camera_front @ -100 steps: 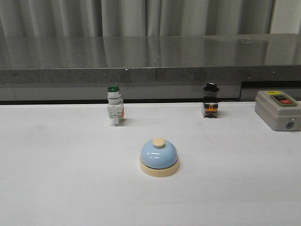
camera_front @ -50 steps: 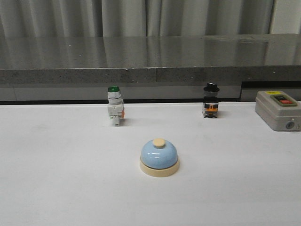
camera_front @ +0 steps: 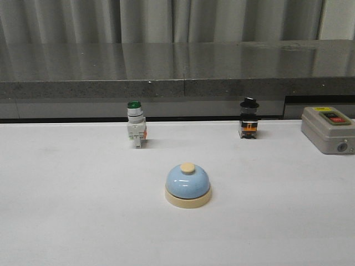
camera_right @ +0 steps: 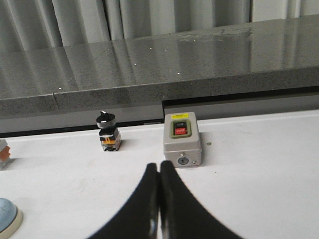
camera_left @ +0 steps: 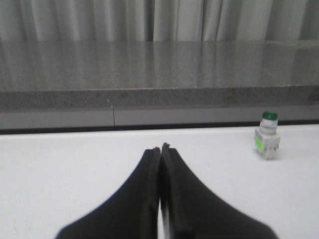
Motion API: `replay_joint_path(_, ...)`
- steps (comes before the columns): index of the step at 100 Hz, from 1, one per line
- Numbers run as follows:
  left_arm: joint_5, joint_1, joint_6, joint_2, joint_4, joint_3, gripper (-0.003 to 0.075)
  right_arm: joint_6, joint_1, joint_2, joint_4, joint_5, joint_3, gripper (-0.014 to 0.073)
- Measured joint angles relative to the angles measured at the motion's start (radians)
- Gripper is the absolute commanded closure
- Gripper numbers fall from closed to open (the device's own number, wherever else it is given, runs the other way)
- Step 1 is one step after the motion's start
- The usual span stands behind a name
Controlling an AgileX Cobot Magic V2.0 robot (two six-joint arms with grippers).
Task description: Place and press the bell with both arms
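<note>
Bell point(camera_front: 188, 185) upright on table point(camera_front: 72, 210), both arms' jaws closed, empty

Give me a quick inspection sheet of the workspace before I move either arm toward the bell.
Surface: white table, no spills seen.
Job's things: blue bell upright near the table's middle, untouched, button up.
Clutter: green-capped switch behind the bell to the left; black-knobbed switch behind it to the right; grey box with a red button at the far right edge. All stand apart from the bell.
Hands: left hand shut and empty; right hand shut and empty. Neither shows in the front view.
Cables: nothing seen.
Surroundings: dark stone ledge behind the table, grey curtain beyond.
</note>
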Motion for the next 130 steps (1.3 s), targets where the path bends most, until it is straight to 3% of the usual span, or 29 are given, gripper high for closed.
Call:
replay_joint_path(35,-0.094,0.032,0.000,-0.005,0.000,0.000,0.0741,0.000,0.000,0.000,0.000,0.000,0.000,0.0658)
replay_joint_path(130,-0.098,0.034,0.000,-0.005,0.000,0.000,0.0741,0.000,0.000,0.000,0.000,0.000,0.000,0.0658)
